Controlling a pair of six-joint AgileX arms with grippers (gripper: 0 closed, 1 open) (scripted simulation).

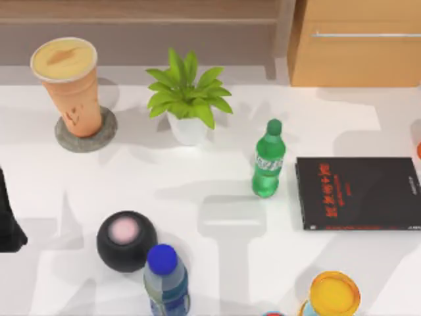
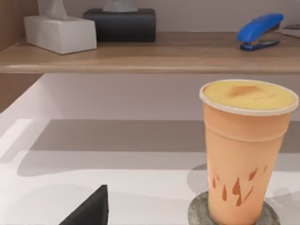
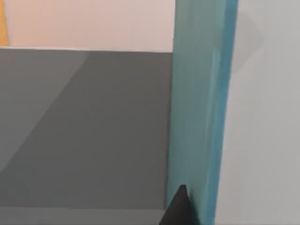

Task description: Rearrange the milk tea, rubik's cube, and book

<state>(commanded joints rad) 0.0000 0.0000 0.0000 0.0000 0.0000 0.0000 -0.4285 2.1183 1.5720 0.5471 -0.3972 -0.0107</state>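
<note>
At the top view's left edge you see your left arm as a dark shape, forward of the milk tea; you cannot tell how its jaws stand. The milk tea stands upright on a round grey coaster in the far left part of the white worktop. In the left wrist view the cup rises close ahead on that coaster, with one dark fingertip low in the picture, apart from the cup. Behind it runs a wooden shelf carrying a white tissue box, a black box and a blue stapler.

Right of the milk tea stands a potted plant. Nearer you than the cup sit a black sphere with a pink top and, just beside it, a blue-capped bottle. Further right, beyond the plant, stands a green bottle, then a thin black book with red characters lying flat. Nearer you than that book is a yellow-orange round-topped container.

The right wrist view shows a teal-blue upright surface very close, with a dark fingertip at its foot; you cannot tell whether those jaws are gripping.
</note>
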